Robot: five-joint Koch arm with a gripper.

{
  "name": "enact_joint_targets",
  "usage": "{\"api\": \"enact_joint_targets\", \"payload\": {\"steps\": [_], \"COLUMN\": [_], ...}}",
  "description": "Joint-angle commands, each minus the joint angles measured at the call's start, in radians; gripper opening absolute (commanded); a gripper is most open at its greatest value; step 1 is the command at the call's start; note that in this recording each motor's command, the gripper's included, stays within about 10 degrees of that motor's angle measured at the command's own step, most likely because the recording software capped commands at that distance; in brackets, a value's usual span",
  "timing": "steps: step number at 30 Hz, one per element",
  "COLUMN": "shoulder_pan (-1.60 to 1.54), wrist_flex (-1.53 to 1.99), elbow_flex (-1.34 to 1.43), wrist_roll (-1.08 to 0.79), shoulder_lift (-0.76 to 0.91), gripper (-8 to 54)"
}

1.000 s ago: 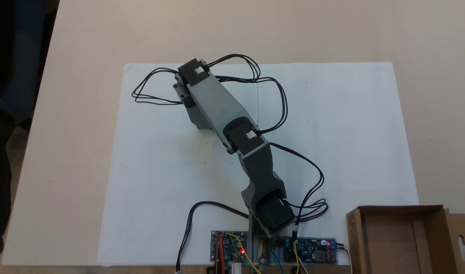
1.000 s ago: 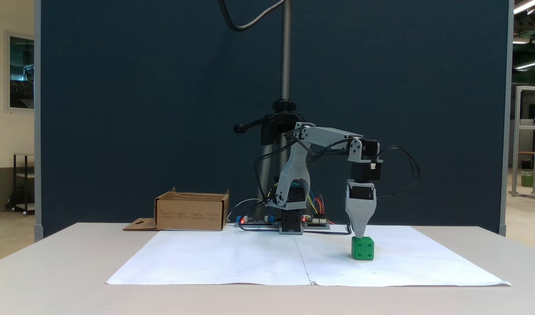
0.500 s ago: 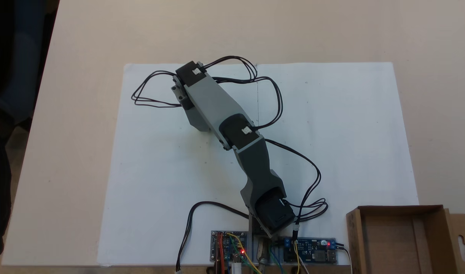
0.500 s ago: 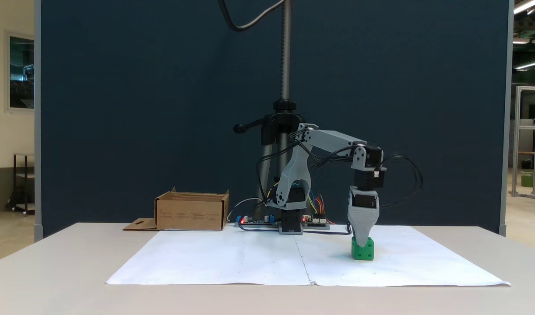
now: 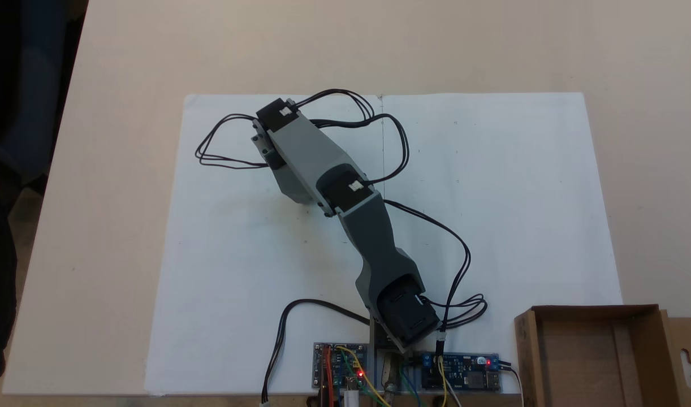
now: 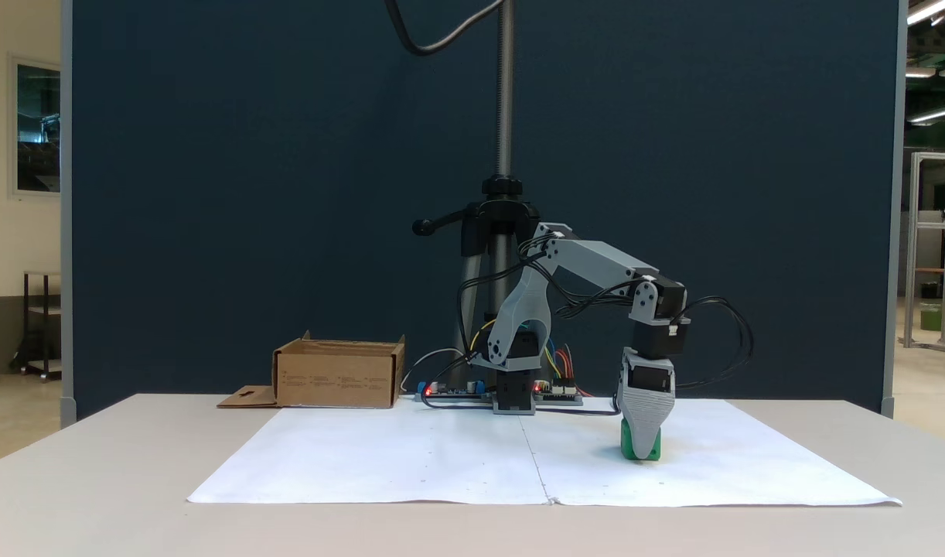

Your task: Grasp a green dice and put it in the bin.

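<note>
In a fixed view the green dice (image 6: pixel 656 448) rests on the white paper, right of centre. My gripper (image 6: pixel 641 454) points straight down over it, and its grey front finger (image 6: pixel 643 422) covers most of the dice's face, reaching nearly to the paper. The jaws lie one behind the other, so I cannot tell how wide they stand. In a fixed view from above, the arm (image 5: pixel 311 158) hides the dice. The bin (image 5: pixel 527 350) is an open brown cardboard box at the lower right corner, and in a fixed view the bin (image 6: pixel 337 375) stands at the back left.
A white paper sheet (image 5: pixel 492 198) covers the table's middle. Circuit boards (image 5: pixel 464 377) with lit red LEDs and loose black cables (image 5: pixel 453 265) sit by the arm's base. A tripod column (image 6: pixel 505 116) rises behind the arm.
The arm has lowered. The gripper's tip went from just above the dice to down around it, almost at the paper. The dice has not moved.
</note>
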Motion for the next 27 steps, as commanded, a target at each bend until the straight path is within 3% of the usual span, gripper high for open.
{"api": "enact_joint_targets", "payload": {"steps": [1, 27], "shoulder_pan": [-0.008, -0.006], "wrist_flex": [-0.025, -0.02], "elbow_flex": [-0.032, 0.023], "wrist_roll": [0.078, 0.077], "shoulder_lift": [0.014, 0.006], "gripper": [41.7, 38.6]}}
